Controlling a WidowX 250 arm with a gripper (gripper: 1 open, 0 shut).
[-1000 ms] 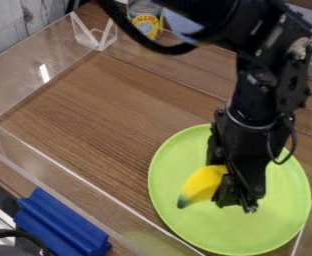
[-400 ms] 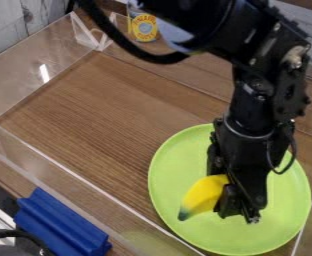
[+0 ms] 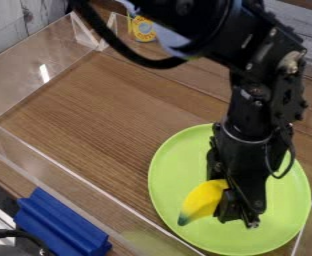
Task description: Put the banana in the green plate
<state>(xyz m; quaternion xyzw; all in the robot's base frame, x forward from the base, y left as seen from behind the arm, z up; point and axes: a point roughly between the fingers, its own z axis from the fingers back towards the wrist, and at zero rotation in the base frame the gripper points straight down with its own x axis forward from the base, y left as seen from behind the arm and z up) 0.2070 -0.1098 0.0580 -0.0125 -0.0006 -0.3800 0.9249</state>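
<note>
The lime-green plate lies on the wooden table at the lower right. My black gripper points straight down over the plate's middle, shut on the small yellow banana. The banana sticks out to the left of the fingers, its greenish tip low and close to the plate's surface. Whether it touches the plate I cannot tell. The far side of the banana is hidden by the fingers.
A clear plastic wall runs around the wooden table on the left and back. A blue block sits at the lower left, outside the wall. A yellow round label shows at the back.
The gripper with the banana has sunk slightly toward the plate and shifted a little toward the camera. It stays shut on the banana.
</note>
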